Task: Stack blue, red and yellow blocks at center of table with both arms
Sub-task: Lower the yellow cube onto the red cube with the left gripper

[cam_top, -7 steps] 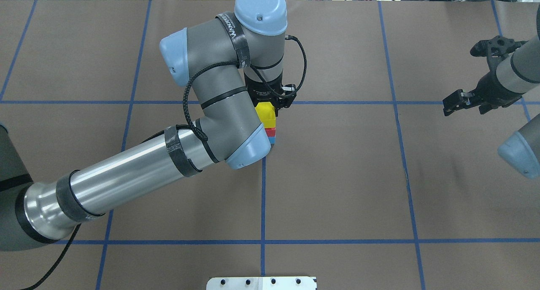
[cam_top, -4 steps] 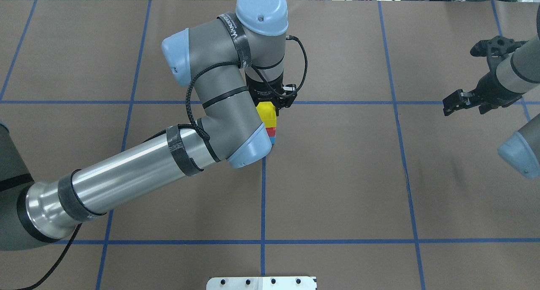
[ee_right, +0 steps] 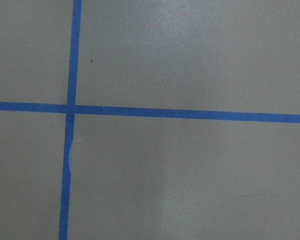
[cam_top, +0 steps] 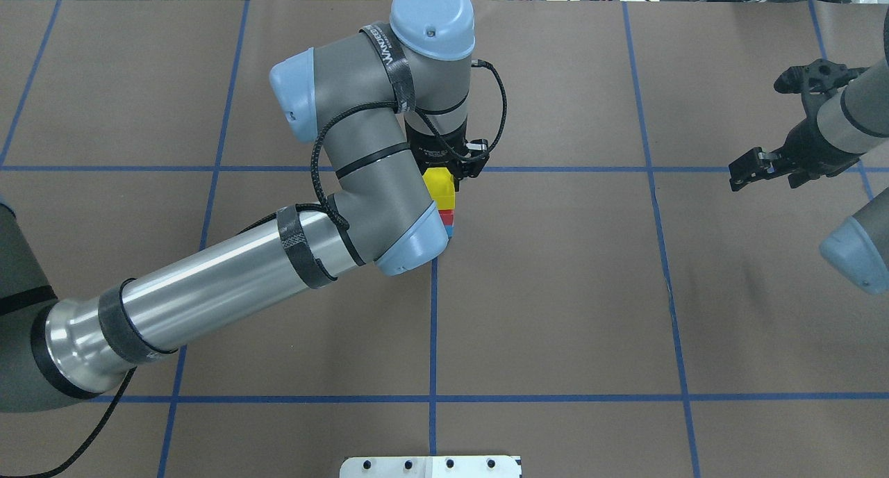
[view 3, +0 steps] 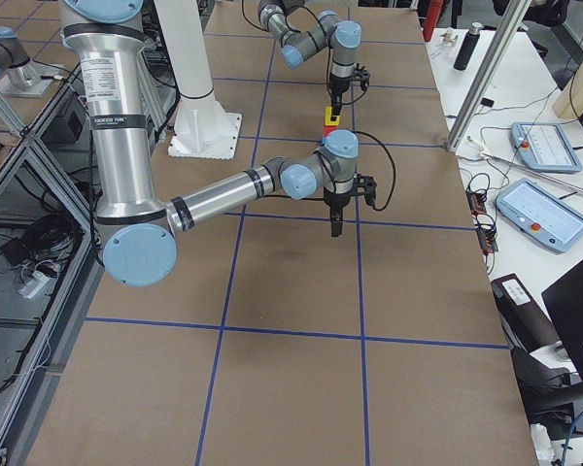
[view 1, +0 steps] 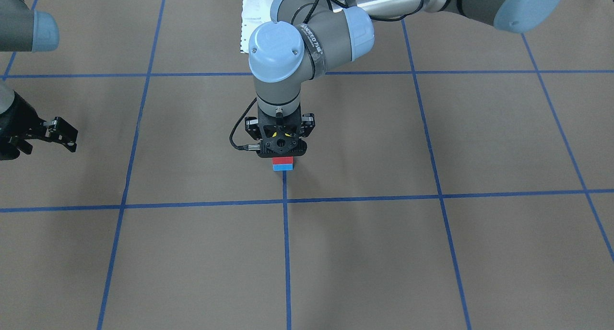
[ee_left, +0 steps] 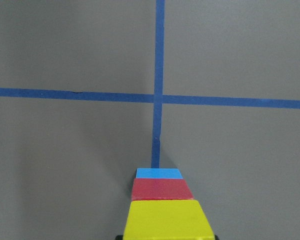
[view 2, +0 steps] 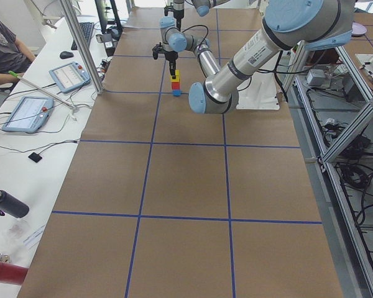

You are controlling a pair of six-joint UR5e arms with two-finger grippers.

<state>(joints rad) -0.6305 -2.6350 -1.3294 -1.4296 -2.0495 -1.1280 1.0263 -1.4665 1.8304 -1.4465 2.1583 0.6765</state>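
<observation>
A yellow block [cam_top: 439,186] sits on a red block [view 1: 282,161], which sits on a blue block [view 1: 282,167], by a tape crossing near the table's middle. The left wrist view shows the stack from above: yellow [ee_left: 165,220], red [ee_left: 161,189], blue [ee_left: 159,173]. My left gripper [view 1: 282,150] points straight down over the stack and appears shut on the yellow block; its body hides the fingertips. My right gripper [cam_top: 746,169] is open and empty, far off at the table's right side, and also shows in the front-facing view [view 1: 62,133].
Brown table cover [cam_top: 555,290] with a grid of blue tape lines [cam_top: 433,325]. The robot's white base plate [cam_top: 430,466] is at the near edge. The operators' bench with tablets [view 2: 31,112] runs along the far side.
The left arm's elbow and wrist have shifted slightly to the right. The stack and the right arm have not moved.
</observation>
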